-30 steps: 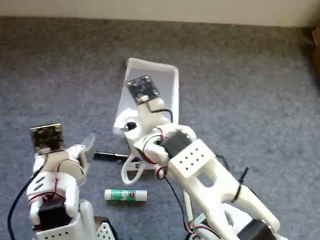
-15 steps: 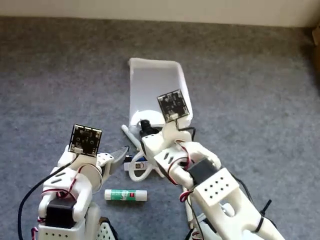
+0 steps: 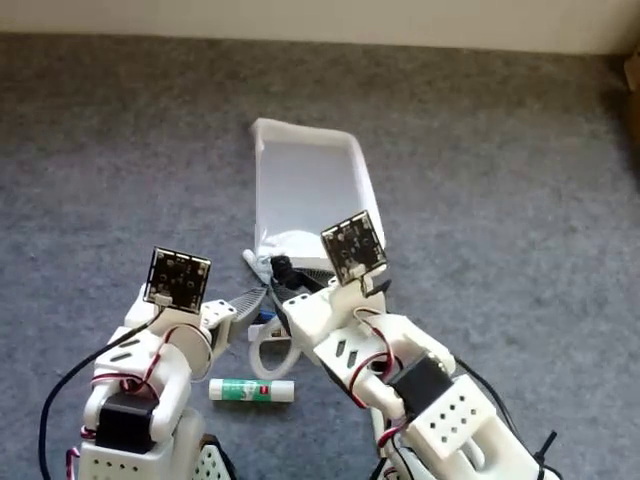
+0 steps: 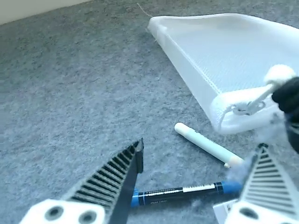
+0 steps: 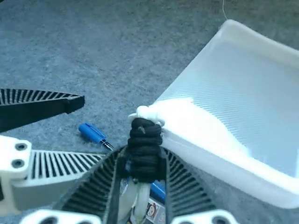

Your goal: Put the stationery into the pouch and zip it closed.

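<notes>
The white mesh pouch [image 3: 305, 185] lies at mid-table, its mouth end toward the arms. My right gripper [image 3: 281, 271] is shut on the pouch's black zipper pull [image 5: 145, 145] at that near corner. A blue pen [image 4: 183, 192] and a white pen [image 4: 207, 146] lie on the carpet just in front of the pouch [image 4: 233, 51]. My left gripper [image 4: 200, 147] hovers open over these pens, one finger on each side. A green-and-white glue stick [image 3: 252, 390] lies nearer the arm bases. The left gripper's fingers [image 5: 39, 105] also appear beside the blue pen [image 5: 93, 133].
A white looped object [image 3: 270, 352] lies between the glue stick and the pens, partly under the right arm. Grey carpet [image 3: 500, 150] spreads open around the pouch on both sides. A pale wall edge runs along the far side.
The left arm swung in toward the pens. The right gripper drew back toward the arm bases with the zipper pull, and the pouch turned straighter.
</notes>
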Action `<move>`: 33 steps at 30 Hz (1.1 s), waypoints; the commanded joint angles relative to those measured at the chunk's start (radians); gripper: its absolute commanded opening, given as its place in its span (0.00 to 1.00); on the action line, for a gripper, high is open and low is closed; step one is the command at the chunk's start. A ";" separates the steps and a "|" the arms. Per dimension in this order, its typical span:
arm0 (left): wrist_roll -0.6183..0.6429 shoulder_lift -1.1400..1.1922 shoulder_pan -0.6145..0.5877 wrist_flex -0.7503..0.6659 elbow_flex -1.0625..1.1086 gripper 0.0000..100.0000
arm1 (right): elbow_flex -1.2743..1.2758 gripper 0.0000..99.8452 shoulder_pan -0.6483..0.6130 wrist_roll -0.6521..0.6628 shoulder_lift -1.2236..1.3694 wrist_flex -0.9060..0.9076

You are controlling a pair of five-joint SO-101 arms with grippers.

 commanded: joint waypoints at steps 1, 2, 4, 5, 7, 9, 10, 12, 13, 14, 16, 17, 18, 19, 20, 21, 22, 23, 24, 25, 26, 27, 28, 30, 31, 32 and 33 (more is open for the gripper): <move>0.018 -0.008 0.054 -0.023 -0.008 0.34 | -0.007 0.00 -0.019 0.015 -0.045 0.001; 0.020 -0.008 0.053 -0.023 -0.010 0.34 | -0.012 0.00 -0.021 0.015 -0.045 0.024; 0.020 -0.008 0.053 -0.023 -0.012 0.34 | -0.015 0.00 -0.022 0.015 -0.045 0.061; 0.020 -0.008 0.053 -0.023 -0.012 0.34 | -0.015 0.00 -0.022 0.015 -0.045 0.068; 0.020 -0.010 0.051 -0.032 -0.008 0.34 | -0.015 0.00 -0.022 0.015 -0.045 0.074; 0.020 -0.010 0.051 -0.044 -0.007 0.34 | -0.015 0.00 -0.022 0.015 -0.045 0.074; 0.020 -0.010 0.050 -0.044 -0.007 0.34 | -0.015 0.00 -0.022 0.015 -0.045 0.074; 0.020 -0.010 0.050 -0.044 -0.005 0.34 | -0.012 0.00 -0.022 0.017 -0.045 0.077; 0.018 -0.010 0.050 -0.044 0.004 0.34 | -0.013 0.00 -0.022 0.017 -0.045 0.088; 0.017 -0.010 0.051 -0.057 0.016 0.34 | -0.015 0.00 -0.022 0.017 -0.045 0.108; 0.014 -0.010 0.051 -0.101 0.058 0.34 | -0.015 0.00 -0.024 0.017 -0.045 0.145; 0.014 -0.010 0.051 -0.129 0.077 0.34 | -0.015 0.00 -0.024 0.017 -0.045 0.159; 0.014 -0.010 0.051 -0.147 0.091 0.34 | -0.016 0.00 -0.024 0.017 -0.045 0.165; 0.014 -0.010 0.051 -0.161 0.101 0.33 | -0.015 0.00 -0.024 0.017 -0.045 0.165; 0.014 -0.010 0.051 -0.169 0.104 0.32 | -0.013 0.00 -0.024 0.017 -0.045 0.165; 0.012 -0.010 0.051 -0.172 0.104 0.30 | -0.013 0.00 -0.024 0.017 -0.045 0.166; 0.012 -0.010 0.051 -0.172 0.104 0.29 | -0.015 0.00 -0.024 0.017 -0.045 0.166; 0.011 -0.010 0.051 -0.172 0.104 0.27 | -0.016 0.00 -0.024 0.017 -0.045 0.166; 0.011 -0.010 0.051 -0.172 0.104 0.26 | -0.016 0.00 -0.024 0.017 -0.047 0.166; 0.005 -0.010 0.053 -0.172 0.107 0.26 | -0.018 0.00 -0.024 0.017 -0.047 0.166; -0.009 -0.010 0.056 -0.172 0.111 0.26 | -0.018 0.00 -0.024 0.017 -0.047 0.166; -0.021 -0.010 0.058 -0.172 0.113 0.25 | -0.025 0.00 -0.025 0.017 -0.047 0.166; -0.026 -0.010 0.058 -0.172 0.113 0.25 | -0.036 0.00 -0.033 0.015 -0.047 0.166; -0.026 -0.010 0.058 -0.170 0.113 0.26 | -0.050 0.00 -0.047 0.015 -0.047 0.166; -0.026 -0.010 0.058 -0.169 0.113 0.26 | -0.058 0.00 -0.056 0.015 -0.047 0.166; -0.026 -0.010 0.058 -0.167 0.113 0.26 | -0.064 0.00 -0.065 0.015 -0.047 0.166; -0.025 -0.010 0.058 -0.167 0.105 0.26 | -0.067 0.00 -0.068 0.015 -0.047 0.165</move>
